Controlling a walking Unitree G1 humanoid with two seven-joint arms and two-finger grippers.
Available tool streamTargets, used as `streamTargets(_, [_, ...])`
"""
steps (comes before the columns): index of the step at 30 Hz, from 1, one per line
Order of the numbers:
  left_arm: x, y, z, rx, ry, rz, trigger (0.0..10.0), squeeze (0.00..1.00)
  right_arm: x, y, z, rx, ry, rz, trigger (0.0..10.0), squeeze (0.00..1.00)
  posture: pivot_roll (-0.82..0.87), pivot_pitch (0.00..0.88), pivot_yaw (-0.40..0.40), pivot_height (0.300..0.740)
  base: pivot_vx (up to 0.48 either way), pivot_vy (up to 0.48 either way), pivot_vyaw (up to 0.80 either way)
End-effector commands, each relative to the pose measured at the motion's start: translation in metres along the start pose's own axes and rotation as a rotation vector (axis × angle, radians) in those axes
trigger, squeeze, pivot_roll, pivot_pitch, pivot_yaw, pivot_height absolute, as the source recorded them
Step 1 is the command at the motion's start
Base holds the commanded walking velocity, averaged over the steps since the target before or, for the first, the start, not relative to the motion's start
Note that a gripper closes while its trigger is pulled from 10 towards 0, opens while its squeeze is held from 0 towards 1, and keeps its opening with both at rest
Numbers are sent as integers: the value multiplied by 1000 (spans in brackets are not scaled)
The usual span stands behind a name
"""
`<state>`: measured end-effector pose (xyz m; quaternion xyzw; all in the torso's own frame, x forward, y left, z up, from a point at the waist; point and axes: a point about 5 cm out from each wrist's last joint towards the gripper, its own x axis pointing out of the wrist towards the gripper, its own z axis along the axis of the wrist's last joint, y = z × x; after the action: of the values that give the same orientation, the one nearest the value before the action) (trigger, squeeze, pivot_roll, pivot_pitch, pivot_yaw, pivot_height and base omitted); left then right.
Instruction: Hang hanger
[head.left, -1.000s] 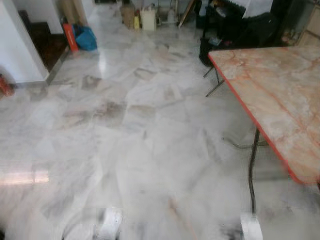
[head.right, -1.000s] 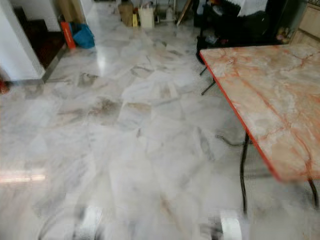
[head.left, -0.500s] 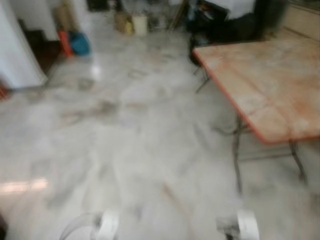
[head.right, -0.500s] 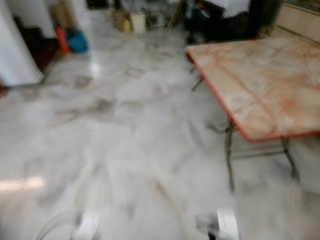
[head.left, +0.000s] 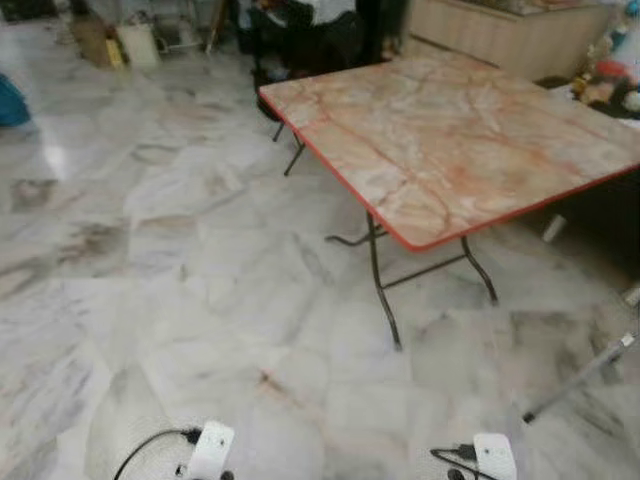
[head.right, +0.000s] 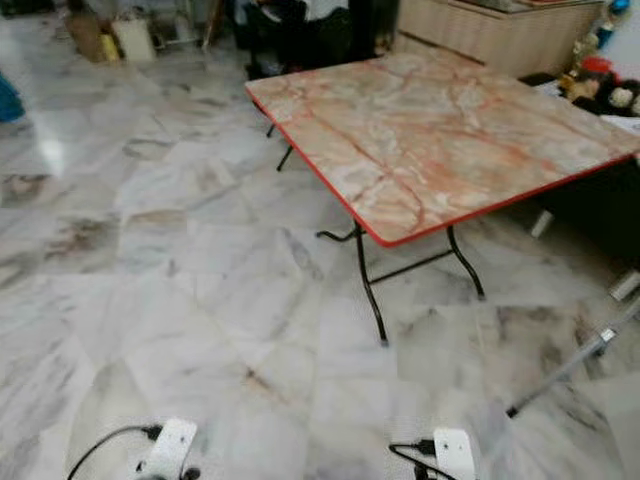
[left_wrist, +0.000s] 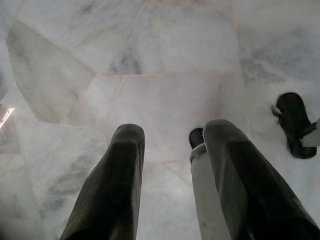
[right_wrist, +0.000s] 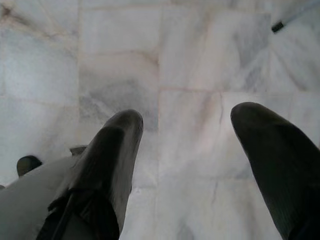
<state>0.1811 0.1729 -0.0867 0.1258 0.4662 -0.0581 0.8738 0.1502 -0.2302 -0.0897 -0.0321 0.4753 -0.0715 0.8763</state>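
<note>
Marble tiles, grey-white and veined, cover the floor (head.left: 180, 280) across the whole lower and left part of the eye views. One folding table stands in the upper right of the frame; its tabletop (head.left: 450, 140) is pinkish marble-patterned with a red edge and rests on thin dark metal legs (head.left: 385, 300), two of which show clearly under the near corner. One slim pole (head.left: 580, 378) with a dark tip slants down to the floor at the lower right. Behind the table, at the top of the frame, sits one long wooden cabinet (head.left: 500, 35), and at the upper left a few boxes and containers (head.left: 125, 40) stand against the far wall, too small to count surely.

Two white wrists show at the bottom edge of the eye view, each with a cable. The left gripper (left_wrist: 172, 145) hangs over the floor, its two black fingers (left_wrist: 117, 180) parted with bare tile between them, so the jaws are released. The right gripper (right_wrist: 187, 130) also hangs over the tiles, its two fingers (right_wrist: 112, 155) spread wide, jaws released and holding nothing. I cannot make out a hanger in any of the views.
</note>
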Motion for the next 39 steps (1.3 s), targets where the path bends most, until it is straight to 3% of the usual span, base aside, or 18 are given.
streamTargets(1, [-1, 1, -4, -2, 13, -3, 10000, 0, 0, 1, -1, -8, 5, 2, 10000, 0, -140, 0, 12, 740, 0, 0, -775])
streamTargets(9, [-1, 0, -3, 93, 5, -21, 10000, 0, 0, 3, -3, -4, 9, 1, 10000, 0, -146, 0, 22, 740, 0, -113, -775])
streamTargets(12, [-1, 5, -8, 22, 23, 0, 10000, 0, 0, 4, -4, -6, 13, 3, 10000, 0, -148, 0, 26, 740, 0, -124, -775])
streamTargets(16, [-1, 5, -7, 91, 16, -17, 10000, 0, -1, 5, -5, -2, 15, 2, 10000, 0, -157, 0, 35, 740, 0, -66, -775])
streamTargets(39, [-3, 7, -14, 121, 39, -26, 10000, 0, 0, 6, -4, 19, 16, -6, 10000, 0, -160, 0, 38, 740, 0, -25, -775])
